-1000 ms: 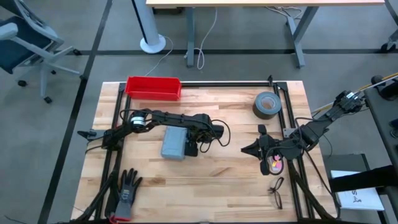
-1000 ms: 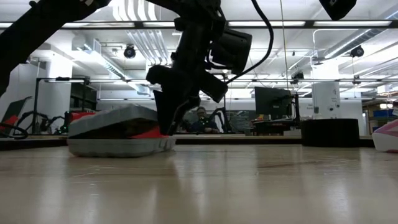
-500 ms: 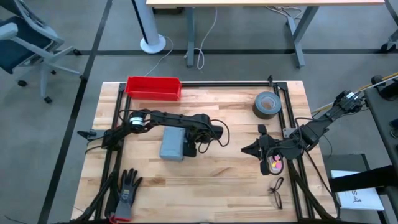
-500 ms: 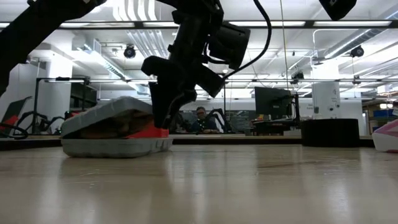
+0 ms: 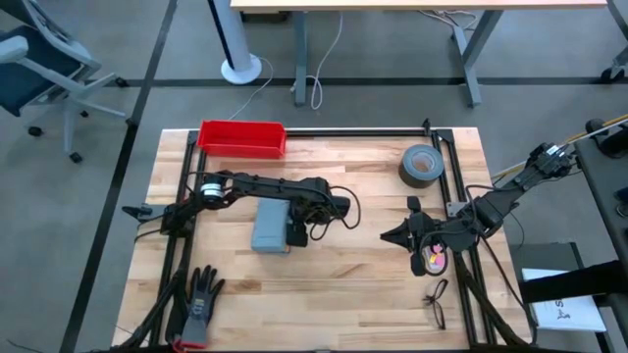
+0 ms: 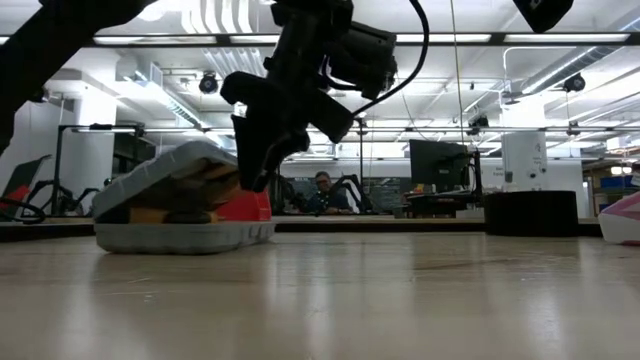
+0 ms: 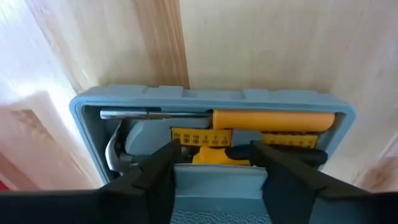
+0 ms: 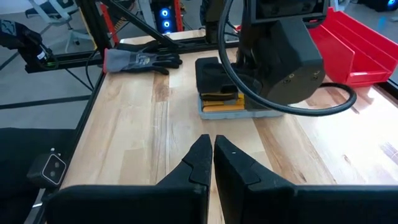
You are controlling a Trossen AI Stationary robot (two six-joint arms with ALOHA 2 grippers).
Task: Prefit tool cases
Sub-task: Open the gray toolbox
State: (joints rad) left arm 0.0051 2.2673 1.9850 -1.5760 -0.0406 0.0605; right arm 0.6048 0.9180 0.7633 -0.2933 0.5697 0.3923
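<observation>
Left gripper (image 7: 214, 163) grips the lid edge of the case (image 5: 272, 225), which lies partly open on the table (image 5: 334, 284) directly below it. Right gripper (image 8: 212, 151), fingers closed and empty, waits well apart.

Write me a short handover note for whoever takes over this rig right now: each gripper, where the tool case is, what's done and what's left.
Left gripper: at the tool case mid-table, fingers straddling the right edge of the lid and holding it part-way up.
Right gripper: shut, empty, waiting at the right side of the table.
Done: lid is tilted open at the right; a hammer and a yellow-handled tool sit in the base.
Left: finish opening or fitting the lid, then let go.
</observation>
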